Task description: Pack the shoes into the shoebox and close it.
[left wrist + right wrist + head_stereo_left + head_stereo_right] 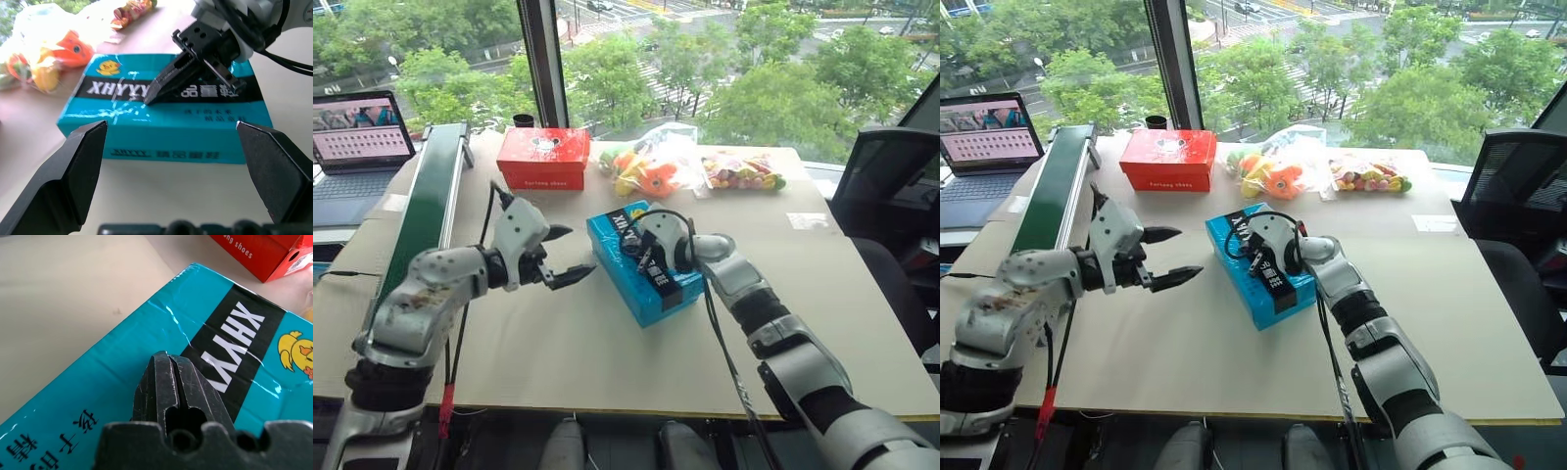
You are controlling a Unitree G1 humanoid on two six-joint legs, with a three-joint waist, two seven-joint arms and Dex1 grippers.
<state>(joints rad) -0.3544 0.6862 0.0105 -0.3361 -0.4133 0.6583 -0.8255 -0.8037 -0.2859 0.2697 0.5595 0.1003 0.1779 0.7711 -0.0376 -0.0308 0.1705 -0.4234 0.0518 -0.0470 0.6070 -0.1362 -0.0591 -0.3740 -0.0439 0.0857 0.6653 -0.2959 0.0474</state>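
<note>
Jaws of the right gripper (168, 382) are pressed together with nothing between them, their joined tip resting on the lid of the shoebox (617, 257), on or just beside its black band with white lettering. Jaws of the left gripper (566, 257) stand wide apart and empty, hovering above the table (607, 343) just beside the box's near long side; in the left wrist view its two fingers (73, 166) frame that side of the box without touching it.

Closed, the box lies flat near the middle of the table, its long axis running diagonally away from the robot. A small yellow duck is printed at one end of the lid, and pale creases cross the cardboard by the lettering.

Farther back on the table sits a red box (543, 158) with white text. Beside it, to the right, lie clear plastic bags of orange-yellow toys (646, 171), then a bag of small colourful pieces (742, 172). Along the left edge of the table runs a green conveyor (431, 201), with an open laptop (357, 132) beyond it
</note>
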